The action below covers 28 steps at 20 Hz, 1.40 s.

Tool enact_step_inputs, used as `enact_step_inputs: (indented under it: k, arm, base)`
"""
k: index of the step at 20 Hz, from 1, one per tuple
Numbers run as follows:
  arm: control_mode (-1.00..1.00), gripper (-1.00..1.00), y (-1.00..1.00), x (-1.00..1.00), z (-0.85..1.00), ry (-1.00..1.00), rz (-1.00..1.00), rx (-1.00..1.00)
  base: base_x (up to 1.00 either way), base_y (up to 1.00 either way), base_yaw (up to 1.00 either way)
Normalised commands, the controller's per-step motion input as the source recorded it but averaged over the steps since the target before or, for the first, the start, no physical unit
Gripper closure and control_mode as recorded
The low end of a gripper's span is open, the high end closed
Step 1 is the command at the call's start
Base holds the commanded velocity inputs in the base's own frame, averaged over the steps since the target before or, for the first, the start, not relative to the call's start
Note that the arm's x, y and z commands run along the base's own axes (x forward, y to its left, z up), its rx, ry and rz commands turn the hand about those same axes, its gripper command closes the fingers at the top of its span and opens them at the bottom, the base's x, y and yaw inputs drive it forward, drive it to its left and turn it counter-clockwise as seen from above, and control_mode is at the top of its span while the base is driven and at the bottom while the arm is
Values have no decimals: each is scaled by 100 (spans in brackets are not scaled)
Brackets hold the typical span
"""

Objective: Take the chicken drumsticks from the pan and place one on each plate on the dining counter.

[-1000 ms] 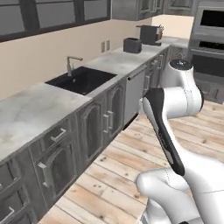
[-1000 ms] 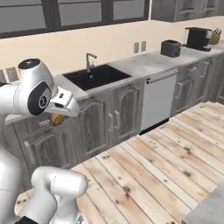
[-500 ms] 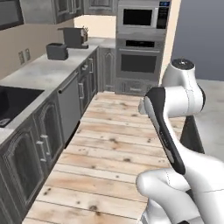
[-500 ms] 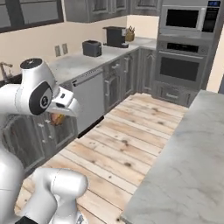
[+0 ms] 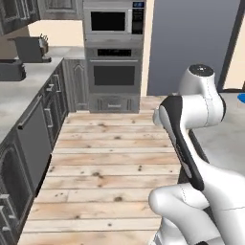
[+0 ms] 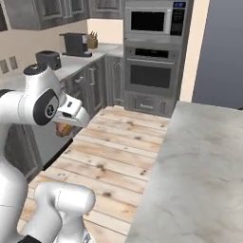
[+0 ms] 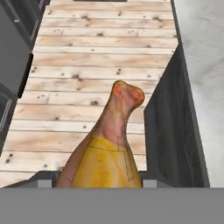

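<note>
I am seeing no pan on my feeds right now; the one container-like thing is a sliver of the blue plate [image 5: 241,97] sitting at the right edge of the left base view, on the pale stone behind the arm. I cannot tell whether anything is lying on it.

The chicken drumstick [image 7: 107,148] is sitting between the fingers in the hand view, plump golden end down at the gripper, thin bone end pointing away over the floor. In the right base view I am catching it as a small orange lump [image 6: 64,129] tucked under the white hand.

Below it the wooden plank floor [image 5: 110,162] is running toward a wall oven [image 6: 152,76] with a microwave [image 6: 153,21] stacked above it. Dark grey cabinets [image 5: 28,143] are lining one side, their grey worktop carrying a toaster [image 6: 49,59] and a coffee machine [image 6: 75,43]. The dining counter [image 6: 204,171], a broad slab of marbled light grey, is stretching along the other side, its dark side panel showing just beside the drumstick in the hand view.

The arm is standing folded, elbow high, with the gripper [image 6: 66,127] pointing down and pinching the drumstick, hanging over the floor between the cabinets and the dining counter.
</note>
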Motion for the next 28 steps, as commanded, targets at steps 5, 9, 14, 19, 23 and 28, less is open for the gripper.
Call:
enact_step_inputs:
  k: [5, 9, 14, 19, 23, 28]
  arm:
    - [100, 100, 0, 0, 0, 0, 0, 0]
    - [100, 100, 0, 0, 0, 0, 0, 0]
    - [100, 100, 0, 0, 0, 0, 0, 0]
    - [100, 100, 0, 0, 0, 0, 0, 0]
    - [100, 100, 0, 0, 0, 0, 0, 0]
    - [100, 100, 0, 0, 0, 0, 0, 0]
  base:
    - [100, 55, -26]
    - [100, 64, -26]
    - [100, 45, -40]
    - [100, 45, -59]
    - [100, 45, -55]
    - [100, 41, -53]
